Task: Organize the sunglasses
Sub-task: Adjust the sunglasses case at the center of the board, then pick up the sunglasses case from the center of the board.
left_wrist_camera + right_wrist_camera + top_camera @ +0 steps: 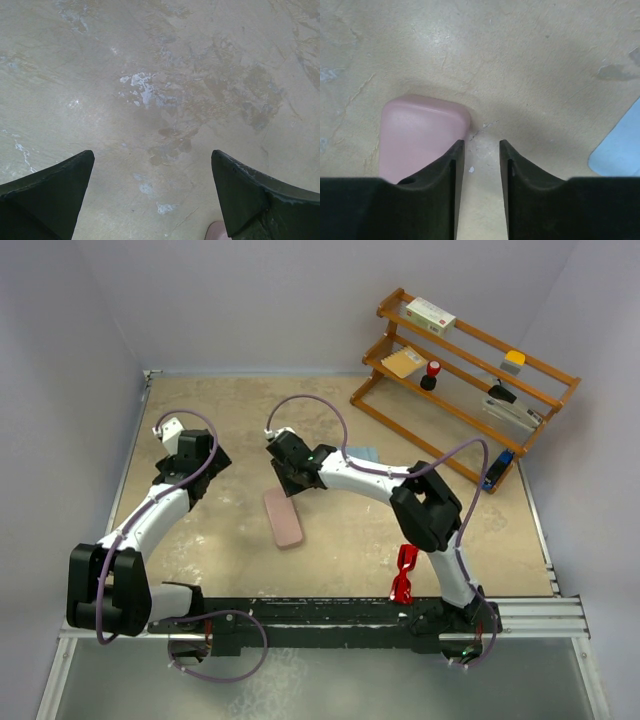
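Red sunglasses point(404, 575), one pair, are showing only overhead, right of one pink case point(283, 518); left gripper point(152, 153) is gaping wide, right gripper point(481, 143) narrowly, both empty.

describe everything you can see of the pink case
The pink case is a pale pink, smooth oblong with rounded corners, seemingly hard plastic. It is closed and lies flat on the table, near its middle. The right gripper hovers by its far end; contact cannot be told.

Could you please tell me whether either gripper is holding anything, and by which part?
Nothing is held: the left gripper is open over the table, and the right gripper is empty beside the pale pink oblong case.
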